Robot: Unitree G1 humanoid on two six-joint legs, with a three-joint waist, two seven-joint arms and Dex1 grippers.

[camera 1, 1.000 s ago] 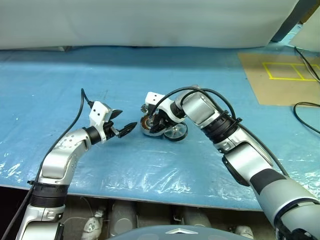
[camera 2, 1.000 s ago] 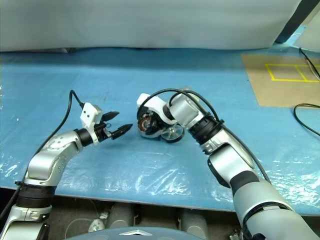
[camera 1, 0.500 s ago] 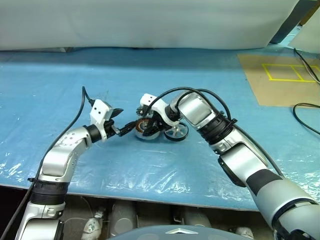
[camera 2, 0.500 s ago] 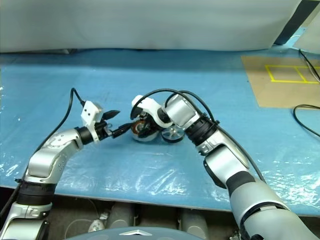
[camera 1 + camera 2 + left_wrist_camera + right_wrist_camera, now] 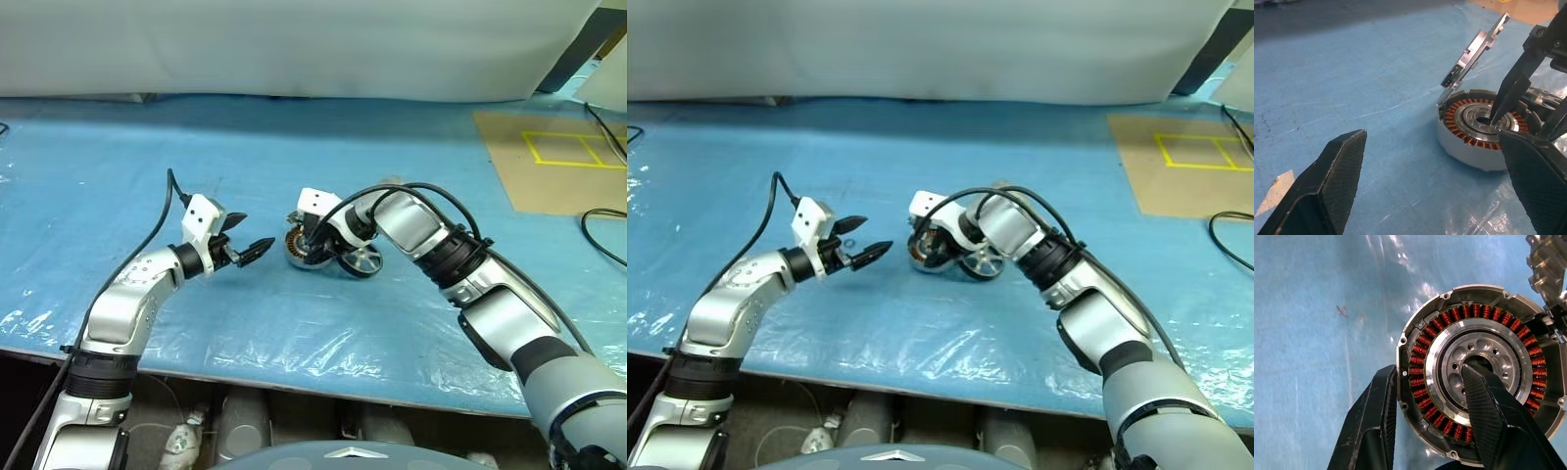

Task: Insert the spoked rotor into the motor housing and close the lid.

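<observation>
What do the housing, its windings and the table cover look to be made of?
Motor housing: likely machined metal, going by its silvery, shiny rim and drilled hub. Windings: probably copper wire, in orange-brown ribbed coils. Table cover: seemingly thin plastic film over blue, given its glossy wrinkles and glare.

No legible text, labels, brand marks or numbers anywhere on the blue sheet (image 5: 147, 147) or on the motor housing (image 5: 1476, 377). Only sign-like marking: yellow line rectangles (image 5: 573, 149) on a brown board (image 5: 549, 186), at about 2 o'clock from the housing in the left eye view; they carry no characters.
</observation>
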